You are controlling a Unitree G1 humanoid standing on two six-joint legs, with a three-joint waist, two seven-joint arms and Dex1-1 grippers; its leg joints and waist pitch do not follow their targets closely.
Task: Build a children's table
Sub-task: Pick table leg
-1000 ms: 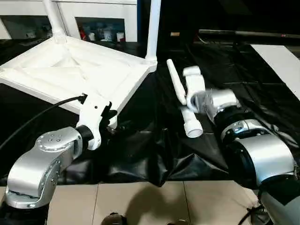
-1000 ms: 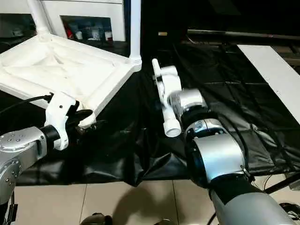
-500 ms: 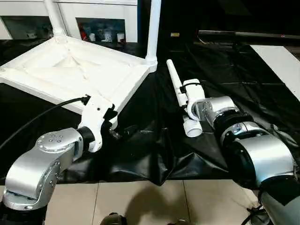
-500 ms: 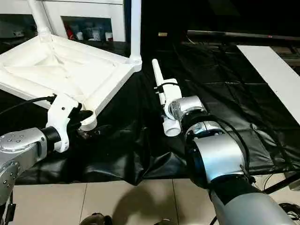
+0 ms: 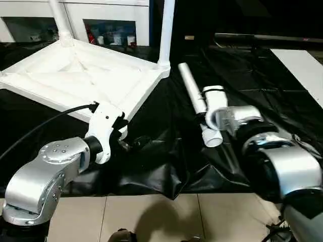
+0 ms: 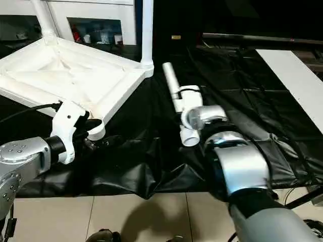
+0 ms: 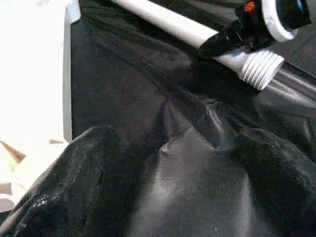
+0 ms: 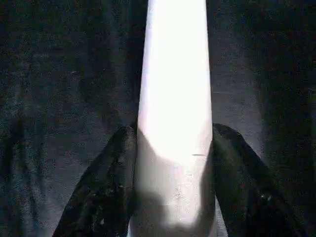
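The white tabletop [image 5: 75, 75] lies upside down at the left on the black sheet, ribbed side up. Two white legs [image 5: 166, 25] stand upright in its far corner sockets. A loose leg [image 5: 192, 88] lies on the sheet to the right, its threaded end [image 5: 213, 137] towards me. My right gripper [image 5: 212, 96] is shut on this leg near that end; in the right wrist view both black fingers [image 8: 113, 168] press against its sides. My left gripper [image 5: 130, 137] stands open just beside the tabletop's near corner socket [image 6: 96, 130], with nothing between its fingers [image 7: 74, 173].
The black sheet [image 5: 166, 166] is crumpled into folds between my two arms. A white cabinet [image 5: 116, 10] with open shelves stands behind the tabletop. A pale board [image 5: 303, 65] lies at the far right. Tiled floor [image 5: 151, 217] begins at the sheet's near edge.
My right gripper has come down over the loose leg and closed around it; the leg has shifted a little. My left gripper has opened wider and drawn slightly back from the corner socket.
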